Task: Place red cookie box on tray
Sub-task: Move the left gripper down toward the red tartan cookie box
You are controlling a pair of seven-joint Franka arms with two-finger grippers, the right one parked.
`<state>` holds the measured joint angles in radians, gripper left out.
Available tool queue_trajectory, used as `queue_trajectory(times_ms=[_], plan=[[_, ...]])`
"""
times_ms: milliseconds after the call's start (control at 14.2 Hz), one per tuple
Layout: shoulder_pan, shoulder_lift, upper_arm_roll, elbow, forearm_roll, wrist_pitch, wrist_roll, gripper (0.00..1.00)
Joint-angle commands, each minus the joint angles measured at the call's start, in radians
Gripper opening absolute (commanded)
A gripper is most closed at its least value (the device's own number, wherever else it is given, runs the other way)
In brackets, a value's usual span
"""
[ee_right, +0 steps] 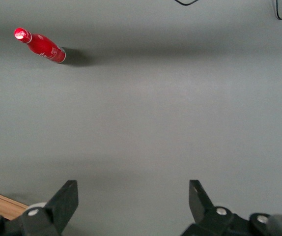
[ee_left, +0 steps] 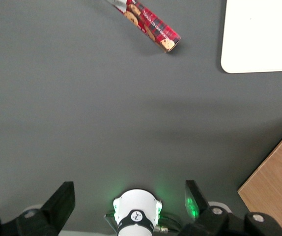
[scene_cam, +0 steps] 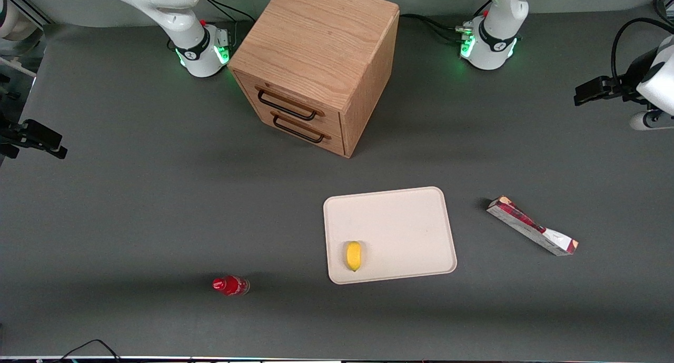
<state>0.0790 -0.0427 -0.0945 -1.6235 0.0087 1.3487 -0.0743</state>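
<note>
Red bottle point(scene_cam: 230, 285) nearest; gripper point(ee_left: 128, 196) jaws wide, empty.

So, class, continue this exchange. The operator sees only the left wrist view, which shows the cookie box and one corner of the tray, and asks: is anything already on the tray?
Observer: Yes, a small yellow fruit lies on the tray, near its edge closest to the front camera.
Operator: Anything else around?
Observer: A red bottle, toward the parked arm's end from the tray.
Operator: And my pincer?
Observer: The pincer hangs open at the working arm's end, farther from the front camera than the red cookie box.
</note>
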Motion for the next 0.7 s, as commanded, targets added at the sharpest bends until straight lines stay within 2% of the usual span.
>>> queue_trajectory(times_ms=[0, 352, 634], plan=[[-0.010, 0.023, 0.009, 0.037, -0.007, -0.011, 0.019, 1.00], [-0.010, 0.079, 0.016, 0.069, -0.001, 0.013, -0.024, 1.00], [-0.004, 0.308, 0.019, 0.209, 0.000, 0.091, -0.273, 1.00]])
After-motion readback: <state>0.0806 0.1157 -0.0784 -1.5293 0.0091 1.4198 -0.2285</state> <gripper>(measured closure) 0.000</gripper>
